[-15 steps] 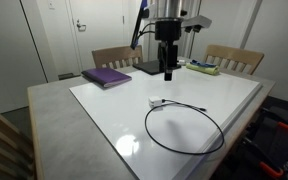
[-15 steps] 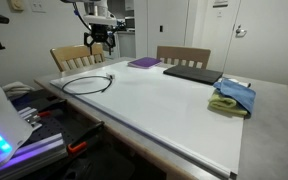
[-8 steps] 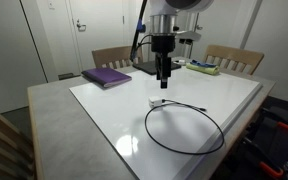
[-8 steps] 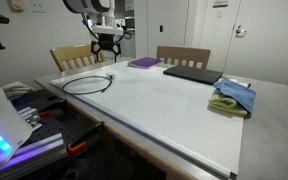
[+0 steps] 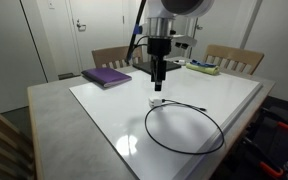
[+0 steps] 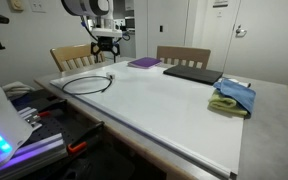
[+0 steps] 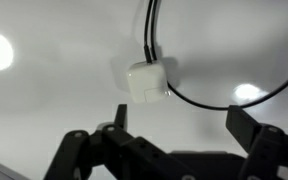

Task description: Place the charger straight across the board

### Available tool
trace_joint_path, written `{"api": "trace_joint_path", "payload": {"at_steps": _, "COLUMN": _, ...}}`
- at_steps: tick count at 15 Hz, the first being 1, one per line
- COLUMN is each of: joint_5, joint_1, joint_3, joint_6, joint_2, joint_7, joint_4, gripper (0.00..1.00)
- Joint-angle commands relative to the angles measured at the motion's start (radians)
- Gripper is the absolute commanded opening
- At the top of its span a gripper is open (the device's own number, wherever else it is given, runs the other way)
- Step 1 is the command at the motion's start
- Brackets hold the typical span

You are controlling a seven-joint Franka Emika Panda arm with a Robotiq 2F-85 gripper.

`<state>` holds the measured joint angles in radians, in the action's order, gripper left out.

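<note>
We're watching the gripper point(image 5: 158, 87) hanging just above the board point(image 5: 104, 110), fingers spread wide and gripping nothing. The charger point(image 5: 184, 152) is lying on the board at centre frame, its white plug point(image 5: 155, 101) right below the gripper and its cable curling into a loop toward the lower right. A purple book point(image 5: 107, 77) is sitting at upper left, with two chairs point(image 5: 234, 58) behind. In an exterior view a laptop point(image 6: 192, 73) and crumpled cloths point(image 6: 232, 98) are lying toward the right. The wrist view alone is showing the plug close up, cable running upward from it, just above the fingers point(image 7: 119, 118).
</note>
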<state>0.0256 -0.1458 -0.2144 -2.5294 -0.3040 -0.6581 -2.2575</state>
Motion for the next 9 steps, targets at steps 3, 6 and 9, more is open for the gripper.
{"api": "trace_joint_path", "payload": {"at_steps": 3, "joint_5": -0.066, "joint_1": 0.031, "joint_3": -0.004, "joint_6": -0.168, "joint_2": -0.063, "joint_7": -0.004, "joint_4": -0.036, "gripper": 1.0}}
{"api": "trace_joint_path", "payload": {"at_steps": 6, "joint_5": -0.1, "joint_1": 0.048, "joint_3": -0.009, "joint_6": -0.204, "joint_2": -0.097, "joint_7": -0.002, "joint_4": -0.042, "gripper": 1.0}}
{"api": "trace_joint_path", "payload": {"at_steps": 9, "joint_5": -0.122, "joint_1": 0.058, "joint_3": -0.011, "joint_6": -0.213, "joint_2": -0.115, "joint_7": 0.001, "joint_4": -0.046, "gripper": 1.0}}
